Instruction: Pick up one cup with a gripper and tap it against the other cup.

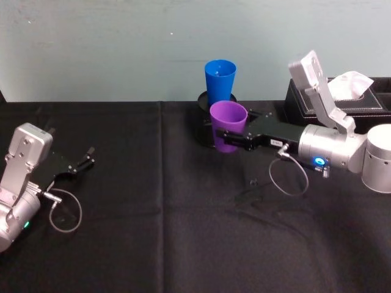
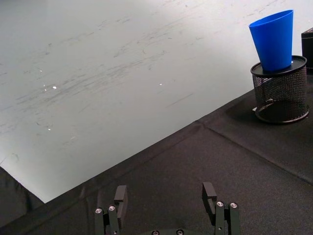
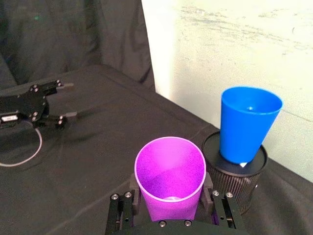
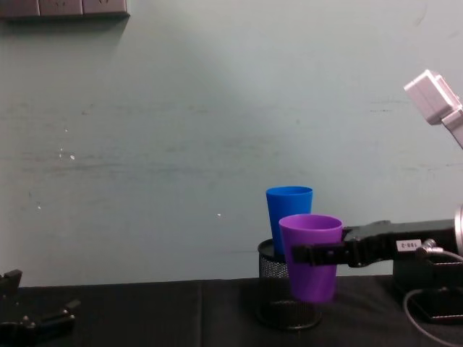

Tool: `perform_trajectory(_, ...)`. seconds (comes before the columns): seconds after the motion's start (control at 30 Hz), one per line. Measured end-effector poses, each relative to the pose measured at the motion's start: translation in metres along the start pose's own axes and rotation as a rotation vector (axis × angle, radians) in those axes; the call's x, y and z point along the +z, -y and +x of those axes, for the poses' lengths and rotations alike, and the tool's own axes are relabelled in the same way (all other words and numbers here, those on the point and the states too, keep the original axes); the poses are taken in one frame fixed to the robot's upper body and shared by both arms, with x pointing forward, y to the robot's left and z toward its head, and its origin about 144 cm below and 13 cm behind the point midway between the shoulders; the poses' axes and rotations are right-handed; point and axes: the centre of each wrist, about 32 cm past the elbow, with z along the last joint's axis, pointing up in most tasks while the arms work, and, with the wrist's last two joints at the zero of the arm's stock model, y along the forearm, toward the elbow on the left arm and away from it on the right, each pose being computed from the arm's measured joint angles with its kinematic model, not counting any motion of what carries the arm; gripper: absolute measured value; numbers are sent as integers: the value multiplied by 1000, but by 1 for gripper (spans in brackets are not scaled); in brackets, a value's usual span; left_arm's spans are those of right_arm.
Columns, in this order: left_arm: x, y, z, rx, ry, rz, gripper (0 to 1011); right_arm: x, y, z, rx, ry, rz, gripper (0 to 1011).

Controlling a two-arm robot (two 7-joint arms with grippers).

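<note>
My right gripper (image 1: 231, 138) is shut on the purple cup (image 1: 228, 126) and holds it upright, lifted off the table; the same cup (image 4: 311, 255) hangs in the chest view and fills the near part of the right wrist view (image 3: 170, 177). Just behind it the blue cup (image 1: 219, 80) stands upright on an upturned black mesh pen holder (image 4: 278, 293). A small gap shows between the two cups in the right wrist view, where the blue cup (image 3: 247, 123) sits farther off. My left gripper (image 1: 82, 163) rests open at the table's left side, its fingers (image 2: 210, 195) apart over bare cloth.
A black tissue box (image 1: 342, 104) with a white tissue stands at the back right. Black cloth (image 1: 159, 232) covers the table, and a pale wall (image 1: 110, 49) runs close behind the cups. Loose cables loop beside both wrists.
</note>
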Motion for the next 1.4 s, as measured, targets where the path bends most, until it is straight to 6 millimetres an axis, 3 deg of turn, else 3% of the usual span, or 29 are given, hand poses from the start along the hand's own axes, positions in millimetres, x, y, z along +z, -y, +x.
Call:
perform_trajectory(0.73, 0, 0, 0, 0, 0, 0, 1000, 23, -20, 17, -33, -17, 29, 726)
perform_trajectory(1.4, 0, 0, 0, 0, 0, 0, 1000, 32, -44, -5, -200, 11, 10, 726)
